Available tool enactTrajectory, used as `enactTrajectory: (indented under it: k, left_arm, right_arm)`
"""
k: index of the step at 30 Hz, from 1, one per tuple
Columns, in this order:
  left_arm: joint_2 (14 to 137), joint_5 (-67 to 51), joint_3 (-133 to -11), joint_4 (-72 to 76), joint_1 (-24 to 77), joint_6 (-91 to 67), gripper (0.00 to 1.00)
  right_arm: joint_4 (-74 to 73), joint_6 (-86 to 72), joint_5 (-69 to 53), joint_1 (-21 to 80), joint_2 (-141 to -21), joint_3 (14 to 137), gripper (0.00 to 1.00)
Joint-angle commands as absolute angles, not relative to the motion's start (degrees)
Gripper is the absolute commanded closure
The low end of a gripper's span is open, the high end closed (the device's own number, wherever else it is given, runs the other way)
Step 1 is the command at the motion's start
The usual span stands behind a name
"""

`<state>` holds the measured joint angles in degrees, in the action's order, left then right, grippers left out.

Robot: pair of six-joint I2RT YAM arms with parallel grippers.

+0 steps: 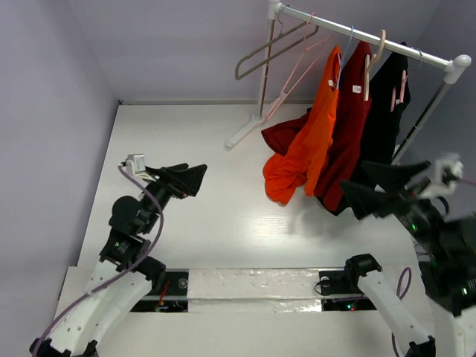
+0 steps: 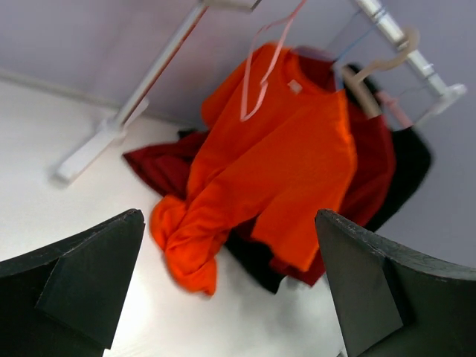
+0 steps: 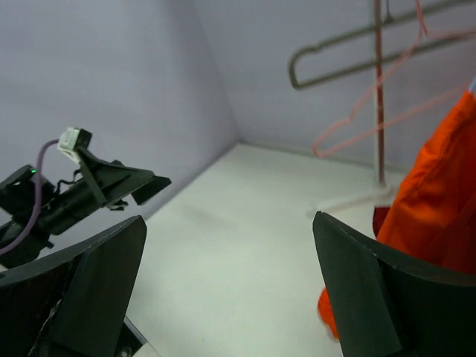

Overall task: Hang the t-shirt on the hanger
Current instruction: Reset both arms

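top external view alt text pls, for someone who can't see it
A bright orange t-shirt hangs on a clothes rack at the far right, beside a dark red shirt and a black garment, its lower end bunched on the white table. The left end effector and right end effector are open and empty.

Plain pale-lilac walls close in a glossy white bench at twelve and nine o'clock, meeting in a corner near eleven, while a white tubular clothes rack stands at one o'clock, its foot resting on the evenly lit bench.
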<state>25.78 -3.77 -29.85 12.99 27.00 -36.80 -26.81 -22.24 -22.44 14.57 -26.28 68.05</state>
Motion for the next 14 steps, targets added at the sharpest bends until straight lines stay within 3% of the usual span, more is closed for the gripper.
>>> enactTrajectory:
  k: [1, 14]
  left_arm:
    - [20.32, -2.99, -34.54, 11.18, 27.33, -37.62, 0.01]
    - [13.01, 3.78, -39.55, -1.93, 27.33, -35.07, 0.01]
  right_arm:
    - [-23.19, -20.84, -24.89, 14.24, -19.09, 68.03, 0.00]
    - [-31.12, -15.38, -9.15, 14.24, -6.68, 63.72, 0.00]
